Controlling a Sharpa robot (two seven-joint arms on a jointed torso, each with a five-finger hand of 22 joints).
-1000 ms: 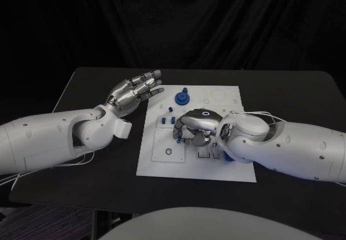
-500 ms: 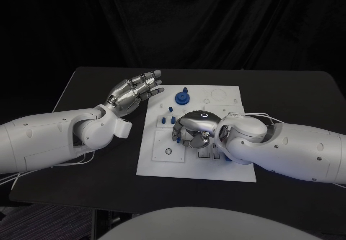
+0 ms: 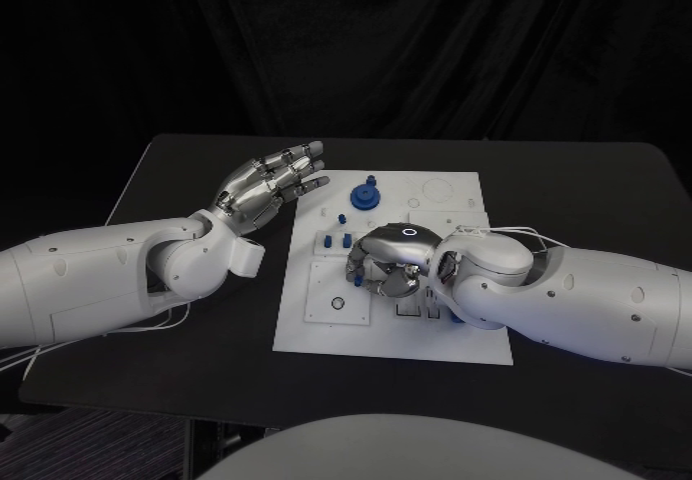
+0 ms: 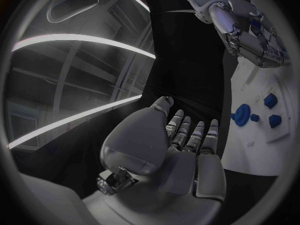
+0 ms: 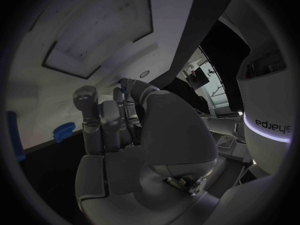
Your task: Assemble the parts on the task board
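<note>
The fingers [image 3: 378, 283] of the right hand [image 3: 392, 262] are curled down over the middle of the white task board [image 3: 325, 335]. In the right wrist view these fingers [image 5: 106, 117] are bent in close together, and a small blue bit shows at the tip of one of them, but I cannot tell if it is pinched or only lies behind. Small blue parts [image 3: 335, 241] lie on the board just beside the fingertips, on the side toward the left arm. More blue shows under the right wrist, near the board's slots [image 3: 453, 316].

The fingers [image 3: 296, 163] of the left hand [image 3: 268, 187] are stretched out and a little apart, and they hold nothing. This hand is lifted above the black table [image 3: 577, 200], beside the far corner of the board. The big round blue part [image 3: 368, 194] stands on the board near these fingertips, not touching them. In the left wrist view the same round part [image 4: 242, 114] sits beside three smaller blue parts [image 4: 272, 110].
</note>
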